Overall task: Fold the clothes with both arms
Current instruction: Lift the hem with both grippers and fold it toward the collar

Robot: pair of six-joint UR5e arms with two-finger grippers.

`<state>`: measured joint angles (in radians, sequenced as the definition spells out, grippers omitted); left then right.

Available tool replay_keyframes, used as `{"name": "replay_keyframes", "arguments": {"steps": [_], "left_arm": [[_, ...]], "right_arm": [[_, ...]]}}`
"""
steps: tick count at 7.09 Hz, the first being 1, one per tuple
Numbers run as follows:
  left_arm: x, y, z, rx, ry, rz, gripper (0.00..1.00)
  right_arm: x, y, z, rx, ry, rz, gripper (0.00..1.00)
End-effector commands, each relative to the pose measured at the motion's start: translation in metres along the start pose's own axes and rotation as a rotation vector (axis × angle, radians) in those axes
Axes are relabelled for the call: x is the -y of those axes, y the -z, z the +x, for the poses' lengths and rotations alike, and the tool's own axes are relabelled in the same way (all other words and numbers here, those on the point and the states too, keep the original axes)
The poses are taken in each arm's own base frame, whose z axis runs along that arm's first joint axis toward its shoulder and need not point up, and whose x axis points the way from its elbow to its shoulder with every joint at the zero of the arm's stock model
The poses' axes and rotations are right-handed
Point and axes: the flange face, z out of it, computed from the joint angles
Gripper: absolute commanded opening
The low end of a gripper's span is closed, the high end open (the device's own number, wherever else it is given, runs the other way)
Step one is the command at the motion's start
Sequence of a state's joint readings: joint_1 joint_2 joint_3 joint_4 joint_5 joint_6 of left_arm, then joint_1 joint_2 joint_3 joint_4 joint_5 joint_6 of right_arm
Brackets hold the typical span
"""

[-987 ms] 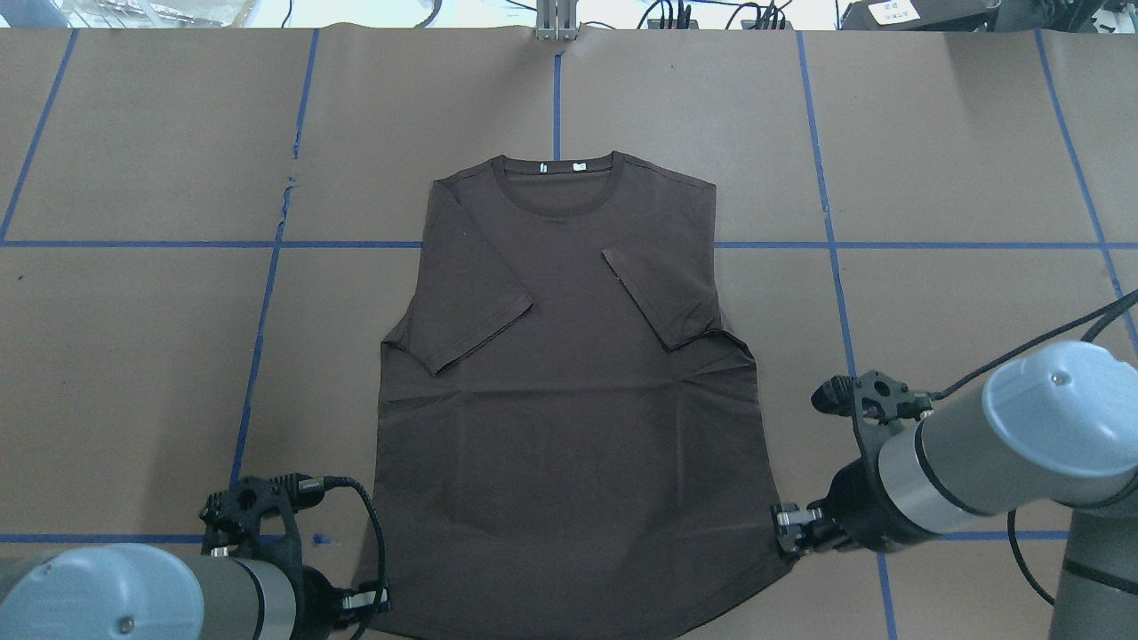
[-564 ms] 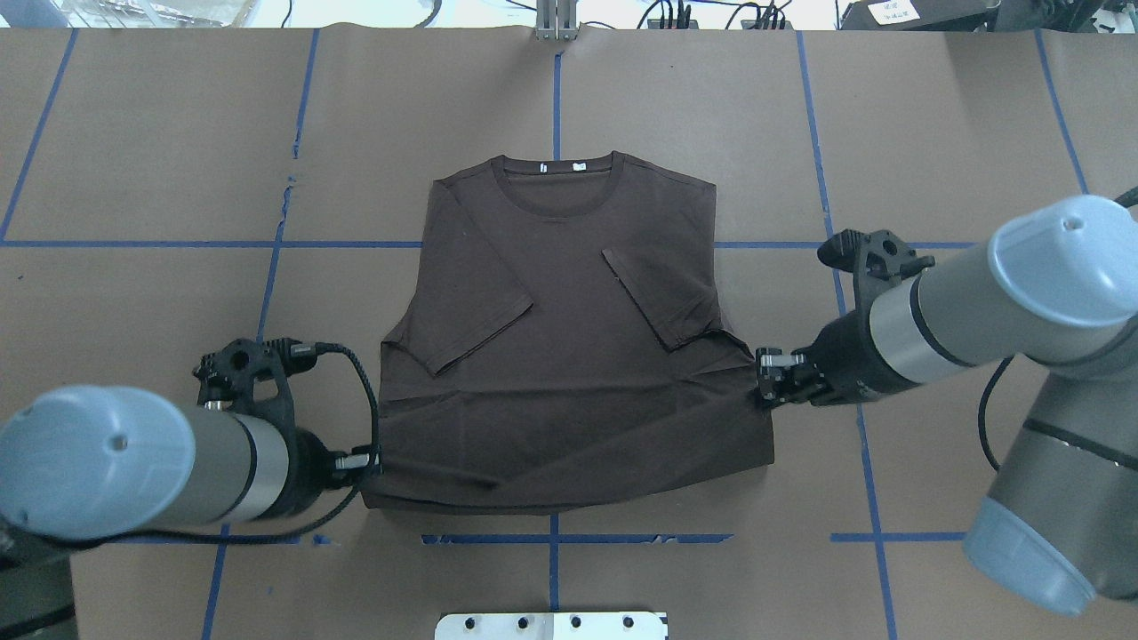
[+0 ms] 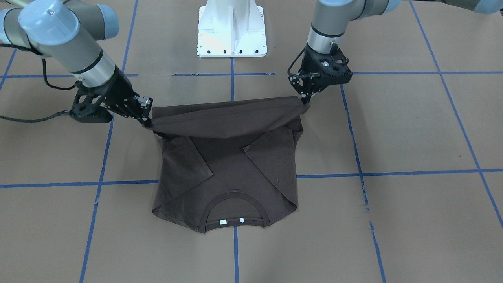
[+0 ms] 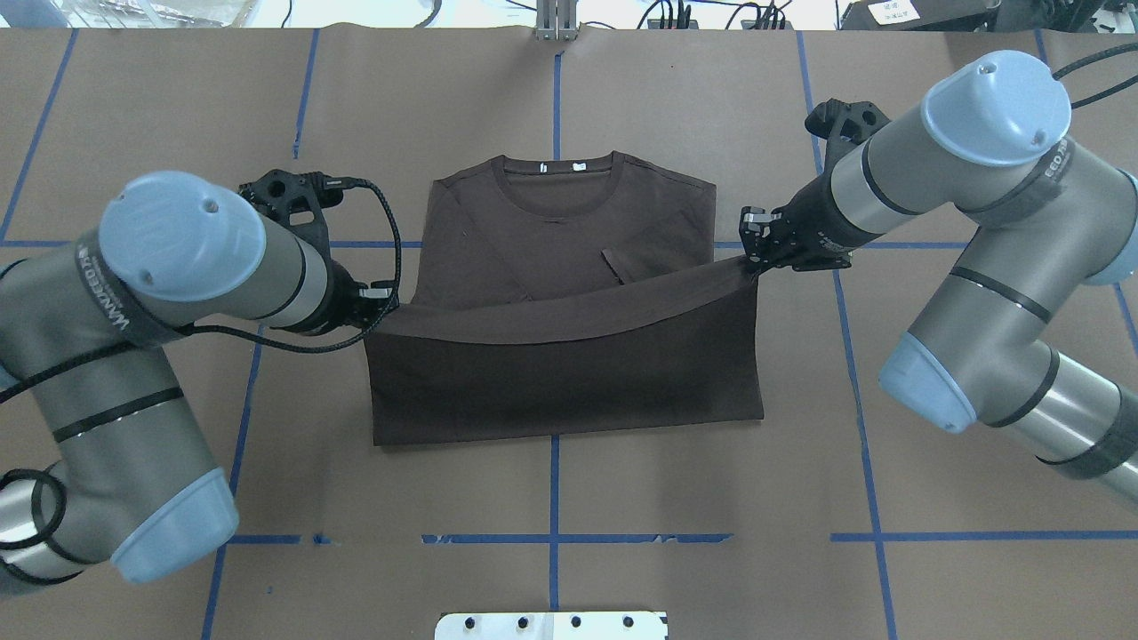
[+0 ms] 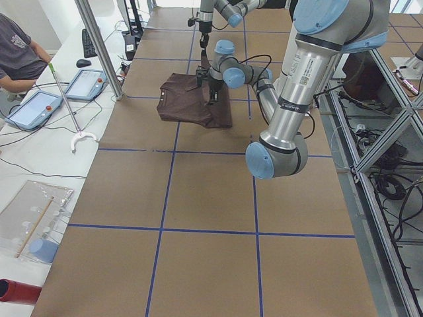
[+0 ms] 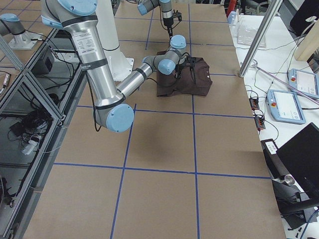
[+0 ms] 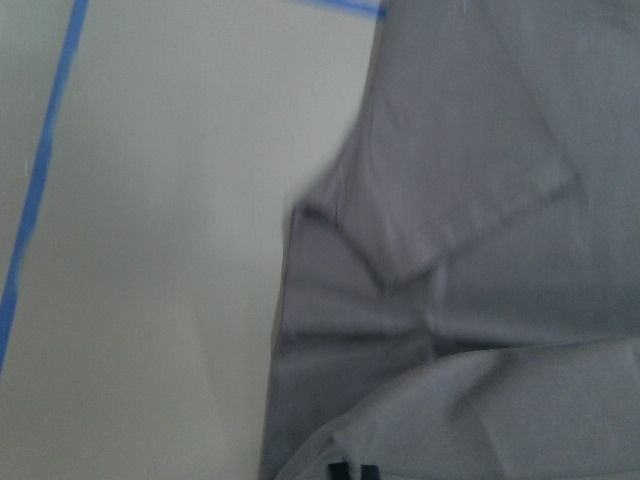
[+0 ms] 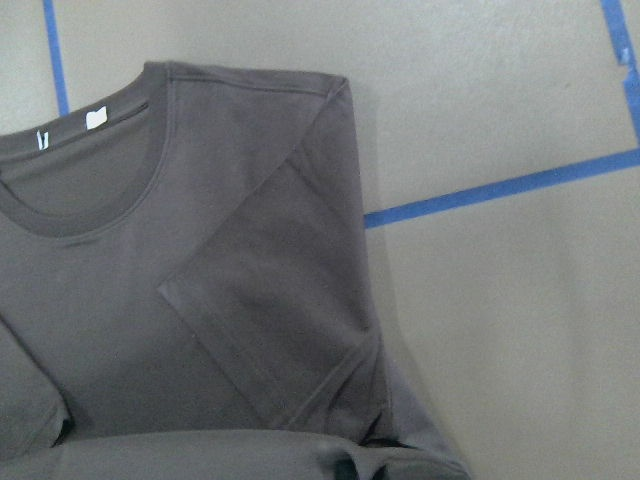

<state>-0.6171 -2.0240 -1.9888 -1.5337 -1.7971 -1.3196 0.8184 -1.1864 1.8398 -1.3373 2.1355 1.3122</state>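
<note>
The dark brown T-shirt [image 4: 569, 382] lies on the brown table, its collar [image 4: 556, 212] on the far side and both sleeves folded inward. Its lower hem is raised and doubled over the body, stretched between the two grippers. My left gripper [image 4: 384, 298] is shut on the hem's left corner, and my right gripper [image 4: 756, 255] is shut on the right corner. From the front, the left gripper [image 3: 304, 97] and right gripper [image 3: 146, 118] hold the hem taut above the shirt [image 3: 228, 165]. The right wrist view shows a folded sleeve [image 8: 260, 320] and the neck label [image 8: 97, 117].
The white pedestal base [image 3: 232, 31] stands at the robot's side of the table. Blue tape lines [image 4: 554, 480] cross the brown surface. A seated person [image 5: 16, 53] and control tablets [image 5: 30, 109] are beyond the table's far edge, by a metal post [image 5: 99, 46].
Both grippers have carried the hem away from the robot toward the collar. The shirt's lower half now lies doubled over its middle, and the pedestal base has come into view.
</note>
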Motion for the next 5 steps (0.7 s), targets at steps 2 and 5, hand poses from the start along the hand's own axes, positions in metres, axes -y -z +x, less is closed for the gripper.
{"name": "replay_keyframes", "arguments": {"steps": [2,5], "left_arm": [[0.077,-0.065,-0.007,-0.025,0.017,0.078,0.00],[0.100,-0.080,0.014,-0.045,0.022,0.098,0.00]], "right_arm": [[0.070,-0.031,0.005,-0.044,-0.059,0.035,0.00],[0.108,-0.046,-0.017,-0.018,-0.056,0.063,0.00]]}}
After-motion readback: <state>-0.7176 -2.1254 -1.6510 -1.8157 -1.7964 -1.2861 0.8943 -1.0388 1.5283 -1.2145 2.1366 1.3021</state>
